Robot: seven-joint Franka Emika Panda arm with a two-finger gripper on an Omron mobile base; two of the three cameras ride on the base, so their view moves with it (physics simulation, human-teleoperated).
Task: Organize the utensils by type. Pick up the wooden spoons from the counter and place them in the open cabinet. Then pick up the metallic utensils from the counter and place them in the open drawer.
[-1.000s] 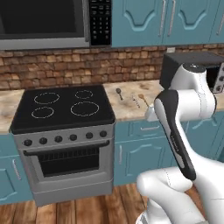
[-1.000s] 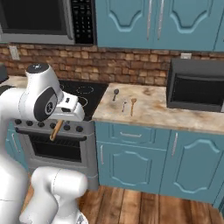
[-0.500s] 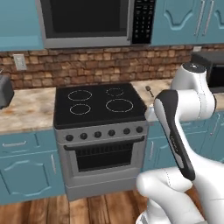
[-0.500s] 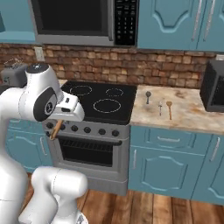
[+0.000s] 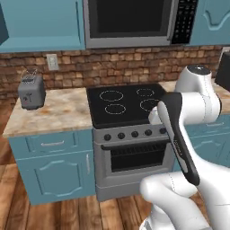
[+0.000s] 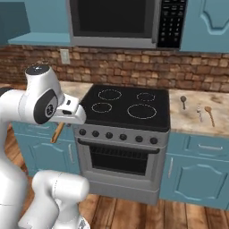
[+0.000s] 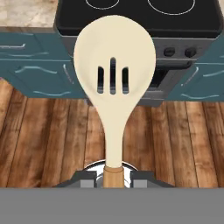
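cream slotted wooden spoon juts forward from the jaws, clenched on its handle

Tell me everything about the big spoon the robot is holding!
The wooden spoon has a wide, pale cream bowl with three narrow slots cut through its middle. Its neck narrows into an orange-brown wooden handle, pinched at its base between the gripper's two dark fingertips. In the hand view it points straight away from the hand, over the wood floor before the stove. Nothing else touches it.
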